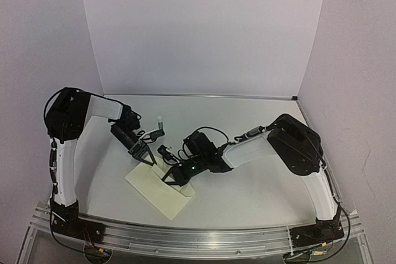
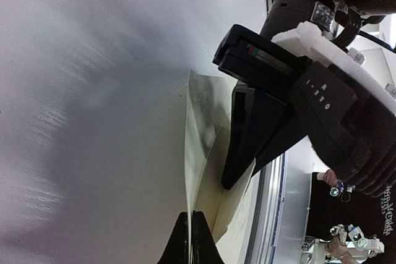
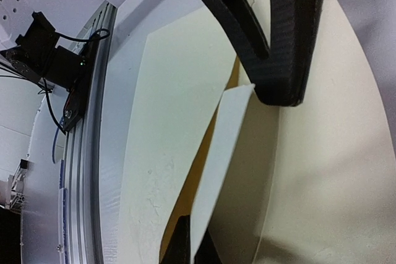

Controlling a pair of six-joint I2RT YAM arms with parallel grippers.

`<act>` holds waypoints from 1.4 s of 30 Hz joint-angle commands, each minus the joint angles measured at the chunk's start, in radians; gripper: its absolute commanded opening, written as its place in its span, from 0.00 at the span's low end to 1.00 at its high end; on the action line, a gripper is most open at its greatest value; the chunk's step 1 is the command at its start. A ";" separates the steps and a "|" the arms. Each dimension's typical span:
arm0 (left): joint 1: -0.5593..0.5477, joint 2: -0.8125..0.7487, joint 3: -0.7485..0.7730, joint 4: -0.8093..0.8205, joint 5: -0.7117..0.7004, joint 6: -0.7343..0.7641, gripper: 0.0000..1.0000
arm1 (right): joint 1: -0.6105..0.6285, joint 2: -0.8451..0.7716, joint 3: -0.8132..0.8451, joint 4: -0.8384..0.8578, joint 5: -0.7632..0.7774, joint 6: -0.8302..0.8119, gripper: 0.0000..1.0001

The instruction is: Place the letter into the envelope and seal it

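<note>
L claw (image 2: 189, 224) pinched tight on envelope (image 1: 158, 195) flap edge, R claw (image 3: 278, 94) pressed together, tips pinching paper edge at envelope opening

The long, plain, pale cream-yellow paper envelope (image 1: 154, 193) is unmarked, and a darker ochre-tan band shows in the opening under its flap. The smooth worktop (image 1: 260, 190) beneath the envelope is off-white, and the walls (image 1: 204, 29) behind it are pale lilac-white. At the envelope, the left end effector (image 1: 151, 162) and right end effector (image 1: 167, 180) are matt black. The left arm (image 1: 62, 165) and right arm (image 1: 247, 151) flanking it have white links and black joints. A small green light (image 1: 193, 167) glows just beside it. In front of it runs a silver ribbed metal rail (image 1: 198, 236).
</note>
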 commanded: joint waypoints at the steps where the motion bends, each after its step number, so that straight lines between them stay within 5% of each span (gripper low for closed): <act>1: 0.004 -0.109 0.007 0.078 0.061 -0.069 0.00 | 0.011 -0.048 0.066 -0.125 0.031 -0.025 0.00; 7: 0.004 -0.245 -0.081 0.201 0.117 -0.122 0.00 | 0.032 -0.073 0.080 -0.196 0.040 -0.022 0.10; 12: 0.004 -0.335 -0.171 0.287 0.141 -0.167 0.00 | 0.041 -0.134 0.047 -0.209 0.097 0.004 0.39; 18: 0.004 -0.380 -0.203 0.281 0.104 -0.129 0.00 | 0.039 -0.241 0.082 -0.370 0.299 -0.029 0.60; 21: 0.004 -0.387 -0.207 0.298 0.092 -0.142 0.00 | 0.038 -0.270 0.092 -0.405 0.366 -0.040 0.90; 22: 0.004 -0.388 -0.208 0.302 0.089 -0.145 0.00 | 0.038 -0.278 0.089 -0.412 0.385 -0.046 0.91; 25: 0.004 -0.393 -0.215 0.302 0.079 -0.131 0.00 | 0.037 -0.307 0.086 -0.422 0.416 -0.053 0.88; 31: 0.003 -0.397 -0.215 0.320 0.070 -0.107 0.00 | 0.024 -0.265 0.111 -0.422 0.381 -0.003 0.45; 42: 0.002 -0.413 -0.240 0.396 0.074 -0.216 0.00 | 0.017 -0.122 0.182 -0.401 0.335 0.041 0.20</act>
